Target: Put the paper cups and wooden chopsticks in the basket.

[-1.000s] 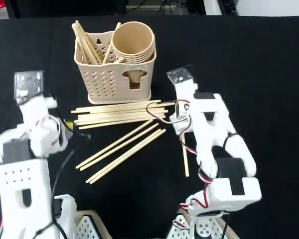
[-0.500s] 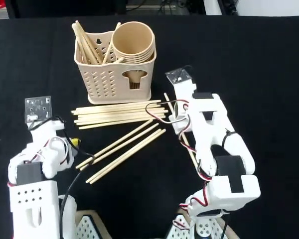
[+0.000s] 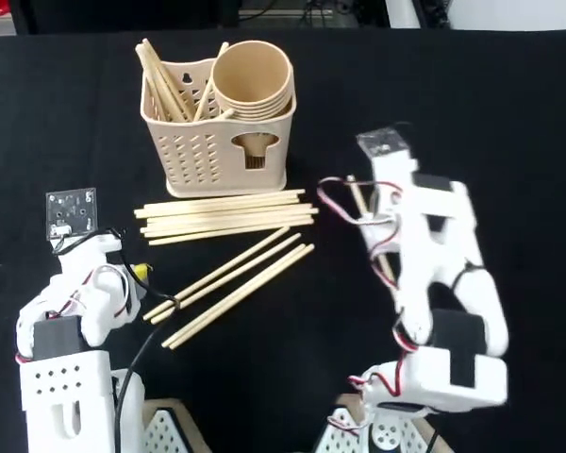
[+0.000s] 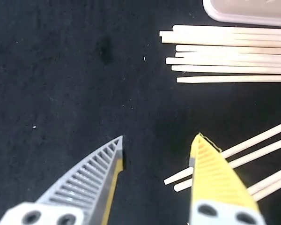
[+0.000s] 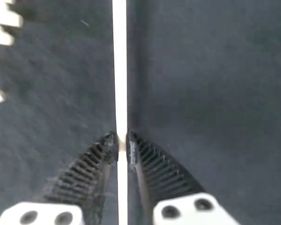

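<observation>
Chopstick (image 5: 119, 70), one, is clamped in right gripper (image 5: 122, 138); left gripper (image 4: 158, 138) gapes wide, empty.

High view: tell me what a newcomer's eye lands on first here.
The beige basket at the back of the black table stands out first, with stacked paper cups and upright chopsticks in it. Next comes the spread of loose chopsticks lying in front of it. To the right, the right hand is shut on a single chopstick, while the left hand sits open near the loose ones.
</observation>
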`<control>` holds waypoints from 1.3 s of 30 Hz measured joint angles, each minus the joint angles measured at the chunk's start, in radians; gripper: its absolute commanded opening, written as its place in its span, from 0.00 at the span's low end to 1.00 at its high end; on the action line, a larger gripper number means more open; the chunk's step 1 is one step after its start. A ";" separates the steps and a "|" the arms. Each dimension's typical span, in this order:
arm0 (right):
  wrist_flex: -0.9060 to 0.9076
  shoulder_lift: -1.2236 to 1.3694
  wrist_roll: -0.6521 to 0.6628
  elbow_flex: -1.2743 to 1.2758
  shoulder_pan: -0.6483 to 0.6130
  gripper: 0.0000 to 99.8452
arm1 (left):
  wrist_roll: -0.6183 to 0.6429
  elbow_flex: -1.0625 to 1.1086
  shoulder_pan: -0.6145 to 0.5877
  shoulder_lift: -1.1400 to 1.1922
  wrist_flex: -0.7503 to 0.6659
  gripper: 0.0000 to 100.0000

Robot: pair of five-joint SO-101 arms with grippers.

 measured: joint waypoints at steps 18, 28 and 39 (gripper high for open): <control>-0.011 -0.005 0.203 0.006 0.031 0.21 | 0.000 0.014 0.000 0.000 0.000 0.23; -0.101 0.031 0.118 -0.100 -0.106 0.21 | 0.000 0.014 -0.002 0.000 0.000 0.23; -0.107 0.325 0.121 -0.267 -0.106 0.13 | 0.000 0.014 -0.002 0.000 0.000 0.23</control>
